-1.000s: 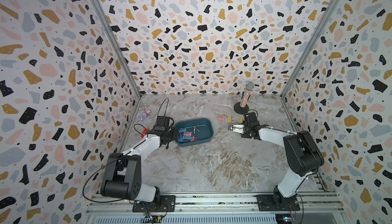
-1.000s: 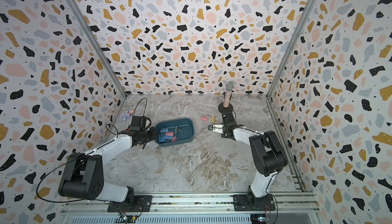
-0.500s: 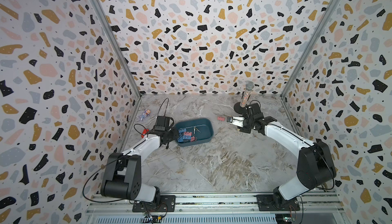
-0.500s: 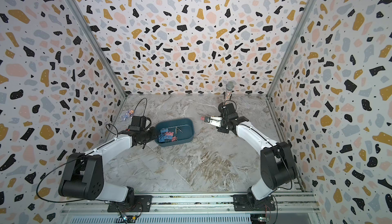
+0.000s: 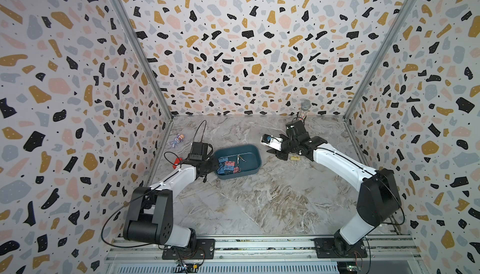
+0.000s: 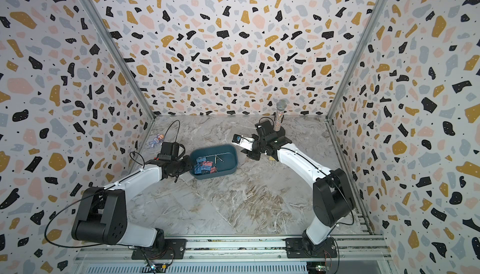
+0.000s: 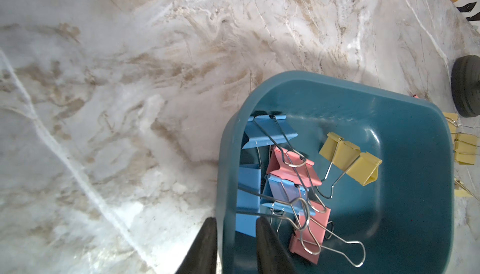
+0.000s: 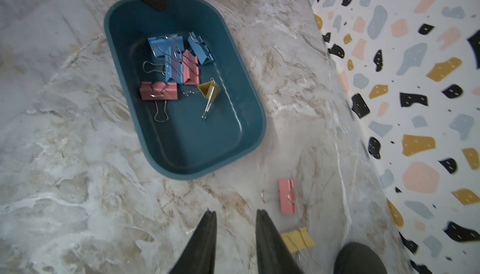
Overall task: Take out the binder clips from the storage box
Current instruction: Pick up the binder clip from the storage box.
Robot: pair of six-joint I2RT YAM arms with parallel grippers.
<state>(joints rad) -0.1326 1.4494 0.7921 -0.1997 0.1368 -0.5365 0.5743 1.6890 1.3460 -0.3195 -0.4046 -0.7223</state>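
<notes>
Closest to me, the left gripper (image 7: pixel 236 223) pinches the end wall of the storage box (image 5: pixel 248 147). One finger (image 7: pixel 205 244) sits outside and the other inside, with the rim caught between them. Blue, pink and yellow binder clips (image 7: pixel 293 179) lie inside, mostly bunched toward that end. Farther back, the right gripper (image 8: pixel 235 215) hangs above the marble table (image 5: pixel 259 202), its jaws a little apart and empty. Just beside it on the table lie a pink clip (image 8: pixel 287 196) and yellow clips (image 8: pixel 298 239). A microphone (image 5: pixel 305 105) stands by the back wall.
</notes>
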